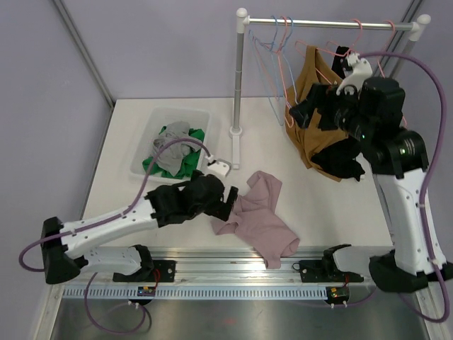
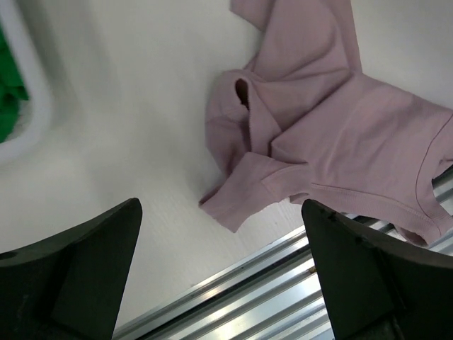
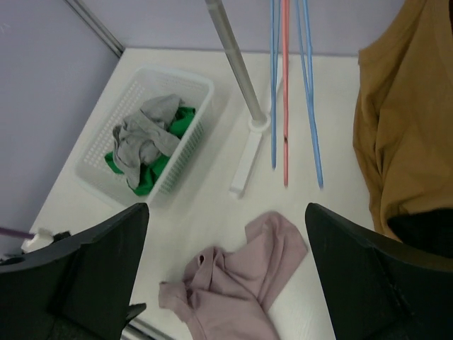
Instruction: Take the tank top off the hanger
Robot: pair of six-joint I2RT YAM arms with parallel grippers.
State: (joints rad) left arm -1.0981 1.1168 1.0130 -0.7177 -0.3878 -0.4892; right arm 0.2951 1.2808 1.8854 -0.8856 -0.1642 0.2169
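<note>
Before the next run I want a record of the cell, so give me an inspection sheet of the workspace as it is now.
Surface: white table, no spills seen.
Job's things: mustard tank top hanging on its pink hanger on the rack.
Clutter: mauve shirt crumpled at the near edge; basket holding grey and green clothes; spare hangers.
Grippers: left gripper fingers open, low beside the mauve shirt; right gripper fingers open, raised by the tank top.
Cables: purple cables loop off both arms.
Surroundings: lilac walls; metal strips in the wall corners; metal rails along the near edge.
</note>
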